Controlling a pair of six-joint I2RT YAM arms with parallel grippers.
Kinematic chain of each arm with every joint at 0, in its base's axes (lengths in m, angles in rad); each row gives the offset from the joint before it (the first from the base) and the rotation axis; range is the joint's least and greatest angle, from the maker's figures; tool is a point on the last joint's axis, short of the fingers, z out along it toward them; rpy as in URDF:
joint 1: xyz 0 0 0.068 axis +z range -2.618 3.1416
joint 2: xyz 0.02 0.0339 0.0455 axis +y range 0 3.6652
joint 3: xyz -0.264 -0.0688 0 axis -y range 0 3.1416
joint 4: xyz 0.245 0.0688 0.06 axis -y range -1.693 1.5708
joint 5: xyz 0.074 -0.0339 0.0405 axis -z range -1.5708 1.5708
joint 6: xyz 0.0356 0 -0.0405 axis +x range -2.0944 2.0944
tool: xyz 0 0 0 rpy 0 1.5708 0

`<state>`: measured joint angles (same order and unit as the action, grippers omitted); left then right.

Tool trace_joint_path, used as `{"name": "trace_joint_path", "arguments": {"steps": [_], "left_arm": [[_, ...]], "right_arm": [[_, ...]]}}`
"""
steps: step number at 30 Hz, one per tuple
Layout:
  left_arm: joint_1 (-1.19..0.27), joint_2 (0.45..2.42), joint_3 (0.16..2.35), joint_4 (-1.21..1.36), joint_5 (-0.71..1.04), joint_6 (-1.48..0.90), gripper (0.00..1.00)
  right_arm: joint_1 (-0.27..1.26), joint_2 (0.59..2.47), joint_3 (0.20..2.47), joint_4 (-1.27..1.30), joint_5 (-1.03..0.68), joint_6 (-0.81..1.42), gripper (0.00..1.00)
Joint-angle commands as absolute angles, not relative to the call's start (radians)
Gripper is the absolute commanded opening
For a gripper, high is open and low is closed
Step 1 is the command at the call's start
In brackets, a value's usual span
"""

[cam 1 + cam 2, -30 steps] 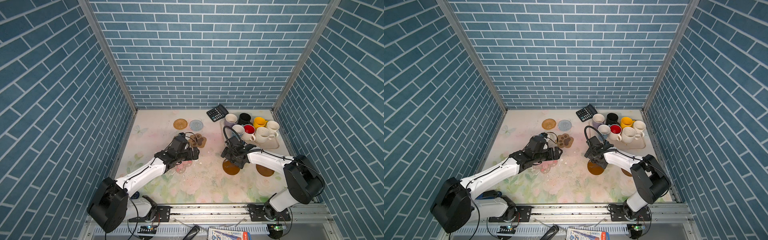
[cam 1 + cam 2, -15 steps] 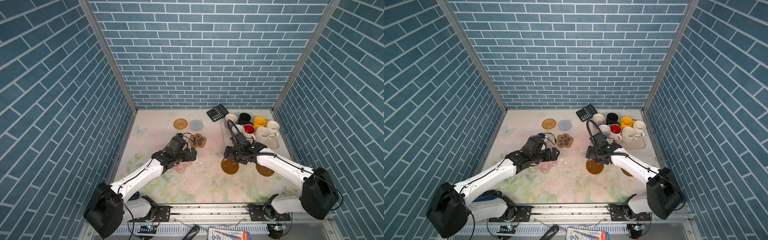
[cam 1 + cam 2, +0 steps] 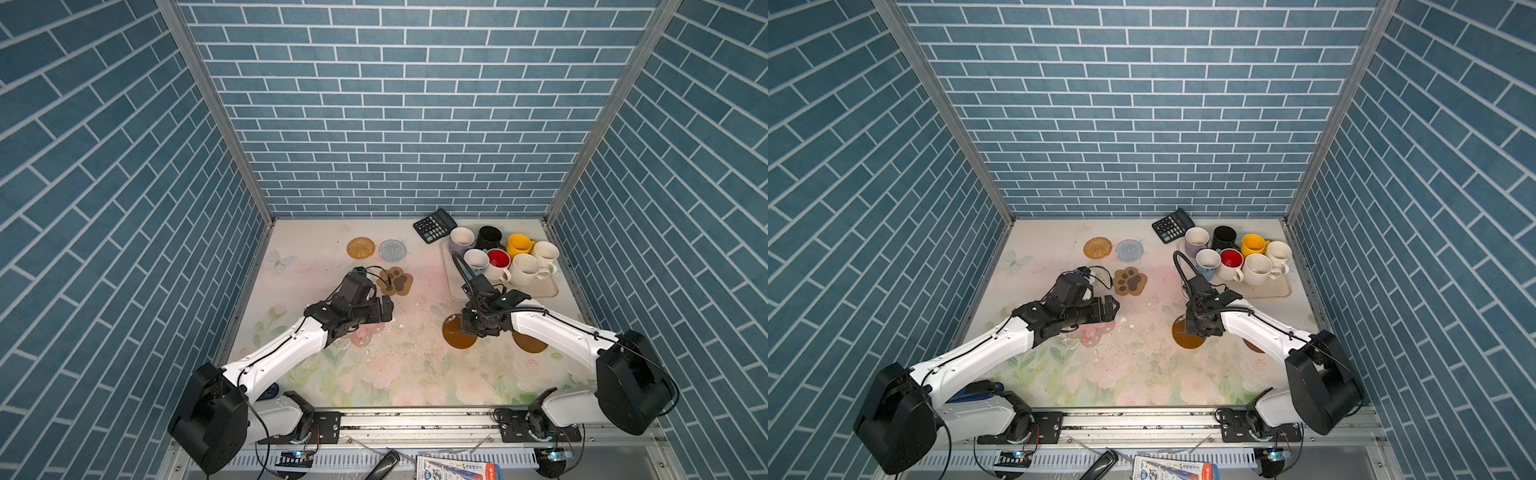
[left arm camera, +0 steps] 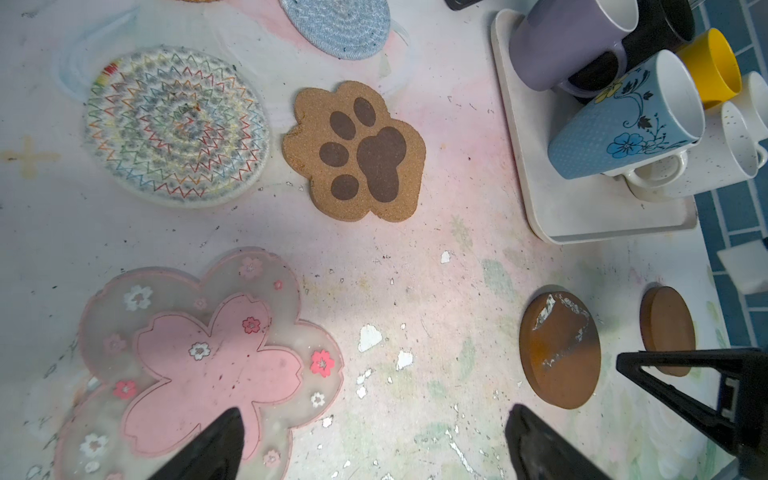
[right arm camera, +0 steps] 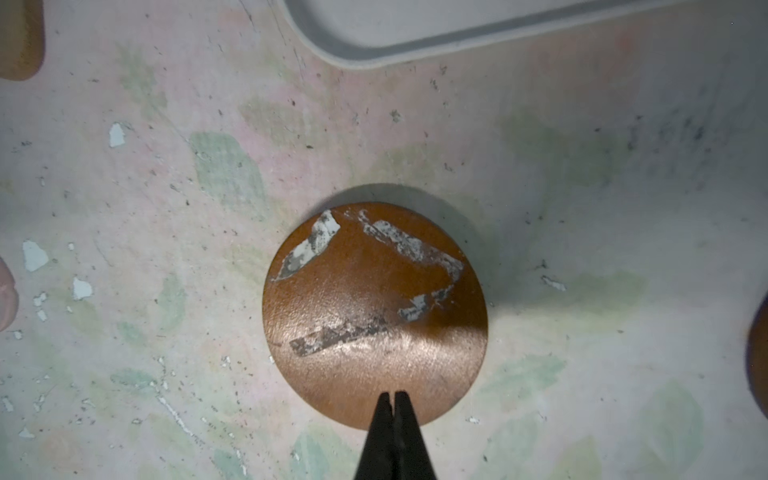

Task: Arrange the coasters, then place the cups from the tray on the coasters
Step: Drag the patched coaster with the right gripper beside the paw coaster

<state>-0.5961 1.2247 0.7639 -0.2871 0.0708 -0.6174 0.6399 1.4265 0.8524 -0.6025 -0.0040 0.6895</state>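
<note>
Seven coasters lie on the floral table (image 3: 395, 374), though no single view shows them all whole. In both top views the left arm hides most of the pink flower coaster (image 3: 366, 336) and the zigzag-stitched round coaster (image 3: 1102, 279). The left wrist view shows the stitched one complete and most of the flower one, with the paw coaster (image 4: 355, 151) just beside the stitched one.

Only the top views show the woven tan coaster (image 3: 360, 248) whole, just beside the blue-grey coaster (image 3: 392, 250), and the black calculator (image 3: 434, 225).

The right wrist view alone shows the right gripper (image 5: 392, 409) empty, fingers pressed together over the edge of the first amber disc (image 5: 374, 316). Whether they touch it I cannot tell. The second amber disc (image 3: 528, 344) lies near it, partly under the right arm. The left gripper (image 4: 374, 440) hangs with fingers spread wide, one over the flower coaster.

Seven cups (image 3: 525, 270) stand crowded on the tray (image 3: 536, 293): lavender, black, yellow, pale blue, red-lined white and two cream.
</note>
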Motion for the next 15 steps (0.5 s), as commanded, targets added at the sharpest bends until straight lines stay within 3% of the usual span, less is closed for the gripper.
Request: {"name": "trace_joint_path", "arguments": {"steps": [1,15], "left_arm": [[-0.591,1.229,0.753,-0.297,0.055,-0.621,0.99],[-0.553,1.159,0.727,-0.326,0.045,-0.615,0.99]], "right_arm": [[0.636,1.486,0.857,-0.567,-0.040,0.646,0.00],[0.706,1.734,0.923,-0.458,-0.145,0.642,0.00]]}}
